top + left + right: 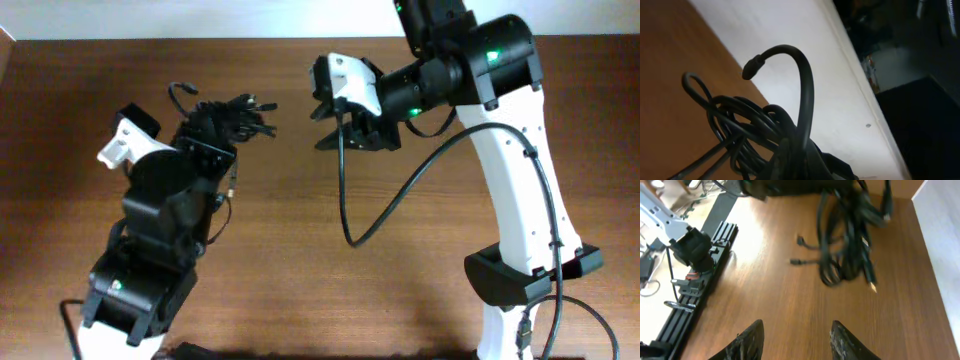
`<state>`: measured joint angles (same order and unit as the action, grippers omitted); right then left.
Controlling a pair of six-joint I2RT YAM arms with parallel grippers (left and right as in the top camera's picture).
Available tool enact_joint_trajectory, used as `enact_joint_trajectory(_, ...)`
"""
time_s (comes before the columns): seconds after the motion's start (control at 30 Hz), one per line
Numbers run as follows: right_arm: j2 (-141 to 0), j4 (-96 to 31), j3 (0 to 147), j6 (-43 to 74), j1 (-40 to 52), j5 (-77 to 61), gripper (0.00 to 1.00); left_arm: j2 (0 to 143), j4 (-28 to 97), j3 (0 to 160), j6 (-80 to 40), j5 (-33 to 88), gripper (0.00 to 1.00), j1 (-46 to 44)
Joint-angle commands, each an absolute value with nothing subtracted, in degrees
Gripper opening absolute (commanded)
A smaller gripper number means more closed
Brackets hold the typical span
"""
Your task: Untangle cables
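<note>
Pinching the cables in my left pincer, I hold the tangled black bundle over the left side of the wooden counter. The cords hide that pincer's fingers, but the fingers are pressed together and the bundle sprouts right from where they meet. From my left wrist I see the cables bunched close below the camera in overlapping loops. One strand arches up out of the knot and curls over, ending in a small moulded plug.

My right pincer hangs apart from the bundle, to its right, with bare wood between them. Its fingers are spread and nothing sits in the gap; from the right wrist, the right pincer frames only the wood grain.

Ahead of it in that same view, the cables drop from the left arm in a long, loose clump of loops. A gold-tipped plug sticks out at the clump's lower right. Two short ends with little black plugs stray off toward the left of the clump. I cannot tell whether the lowest loops touch the counter.

A thick arm cable sags in a long curve beneath my right arm. A black rail runs along the counter's edge.
</note>
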<state>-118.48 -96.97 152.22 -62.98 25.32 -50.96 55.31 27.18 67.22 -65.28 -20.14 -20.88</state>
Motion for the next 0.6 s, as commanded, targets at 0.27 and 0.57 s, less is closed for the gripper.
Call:
enact_joint_trajectory(0.27, -118.7, -85.6, 149.1, -70.1, 25.8, -50.3, 0.46, 60.1, 14.4, 67.6, -78.0, -2.5, 0.00, -21.0)
enact_joint_trajectory(0.57, -118.7, -83.5, 149.1, -70.1, 25.0, -45.9, 0.80, 60.4, 18.9, 67.6, -75.8, -12.6, 0.00, -21.0)
